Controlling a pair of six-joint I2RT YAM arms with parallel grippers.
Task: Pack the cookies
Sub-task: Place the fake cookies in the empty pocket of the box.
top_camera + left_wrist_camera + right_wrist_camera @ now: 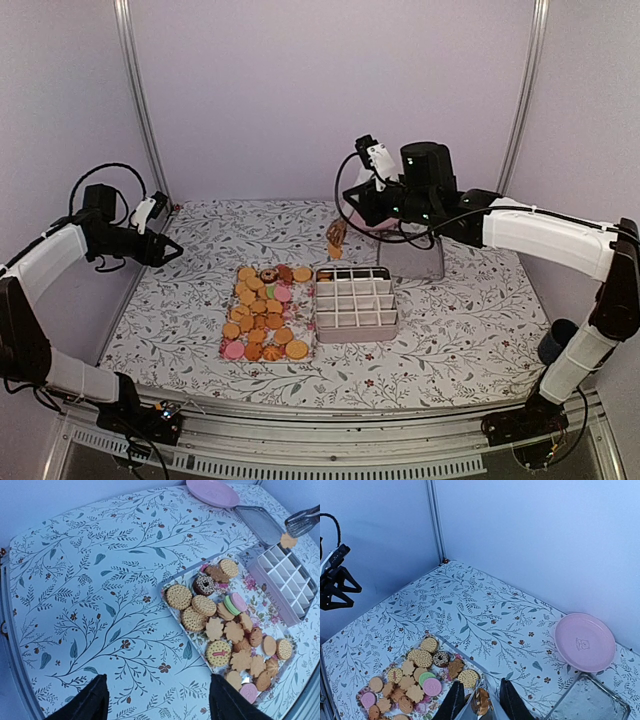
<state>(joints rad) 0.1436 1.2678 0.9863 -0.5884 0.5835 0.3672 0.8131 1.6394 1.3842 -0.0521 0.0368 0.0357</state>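
— Where were the cookies at that moment?

— Most of the cookies point(265, 312) lay in a flat heap on a flowered tray point(262, 602) in the middle of the table point(470, 340). They were mainly golden-orange, with some pink ones, a green one and a dark brown ring. A white box point(357, 303) with many small compartments stood at 3 o'clock of the tray, just beside it.

— And the right gripper?

— The right gripper point(338, 232) hung in the air at about 11 o'clock of the box, near its far left corner. Its jaws were clamped on tongs that held one orange cookie point(288, 541) with a wavy edge. This cookie touched neither the box nor the table.

— What about the left gripper?

— The left gripper point(175, 250) hovered at 10 o'clock of the tray, well apart from it and near the left wall. Its jaws stood wide apart and held nothing. Its own camera showed only the tablecloth between the two fingers point(95, 702).

— Was there something else on the table?

— Yes. A grey lid point(257, 522) lay at 1 o'clock of the box. A pink plate point(585, 641) lay beyond it, at about 11 o'clock of the lid, close to the back wall.
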